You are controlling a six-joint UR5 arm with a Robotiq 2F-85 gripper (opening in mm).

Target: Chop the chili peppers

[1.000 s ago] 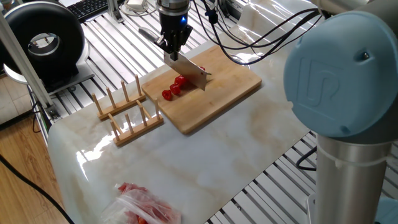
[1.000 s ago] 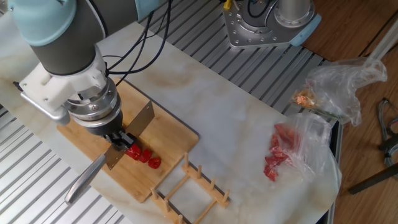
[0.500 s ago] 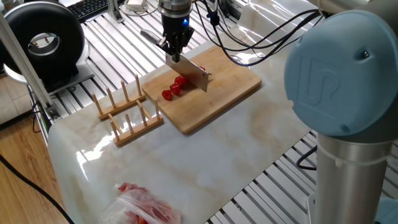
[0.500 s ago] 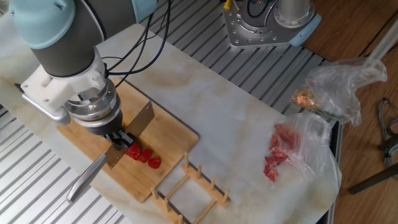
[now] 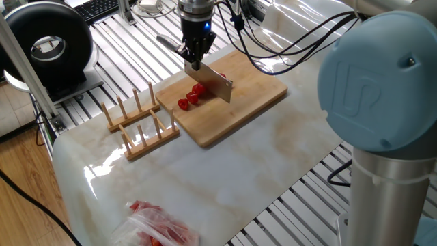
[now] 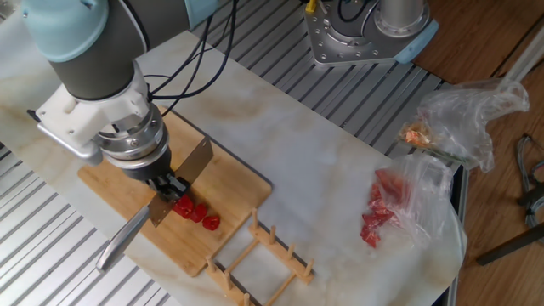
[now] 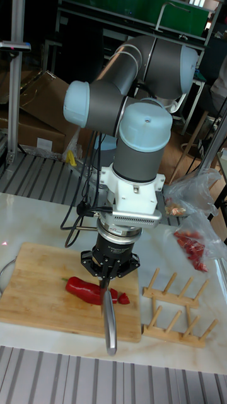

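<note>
- One fixed view: the claw (image 5: 194,60) points down over the far part of a bamboo cutting board (image 5: 254,100) and is clamped on the blade of a cleaver (image 5: 217,83), near the handle. The silver handle sticks out toward the far left, and the broad blade slopes down toward the board. The chili peppers (image 5: 190,97) show as a few small red chunks in a short row on the board's left part, just beside the blade. A wooden dish rack (image 5: 137,121) stands on the marble tabletop (image 5: 232,171) just left of the board. A clear plastic bag (image 5: 160,225) showing red through it lies at the near edge.
- The other fixed view: the claw (image 6: 167,187) grips the cleaver (image 6: 194,164) by the blade. The blade rises tilted over the cutting board (image 6: 234,194). The red chunks (image 6: 196,212) lie right at the claw tips. The rack (image 6: 262,256) sits beside the board's corner, and the bag (image 6: 406,204) lies well apart near the tabletop (image 6: 314,153) edge.
- Tall fixed view: the claw (image 7: 107,272) holds the cleaver (image 7: 110,320) with the handle pointing at the camera. A long uncut piece of pepper (image 7: 85,288) lies left of the blade and a small chunk (image 7: 123,298) lies right of it, both on the board (image 7: 38,278).
</note>
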